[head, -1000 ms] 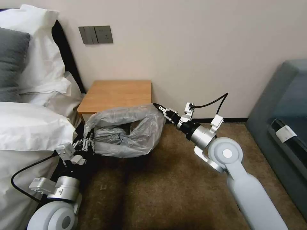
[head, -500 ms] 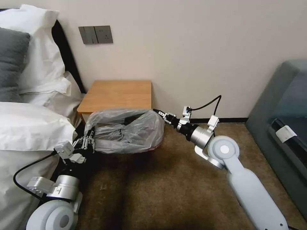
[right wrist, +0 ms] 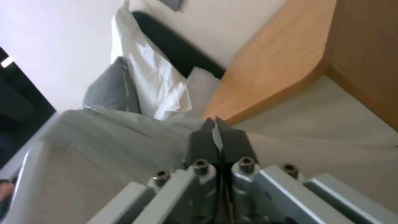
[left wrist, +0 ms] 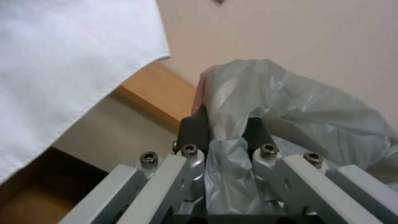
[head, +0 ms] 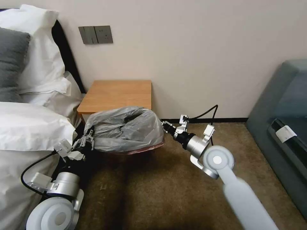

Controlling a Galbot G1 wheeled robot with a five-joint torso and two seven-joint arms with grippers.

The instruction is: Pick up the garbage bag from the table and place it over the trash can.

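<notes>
No text, label, brand, number or sign is showing clearly enough to be read in any view.
</notes>
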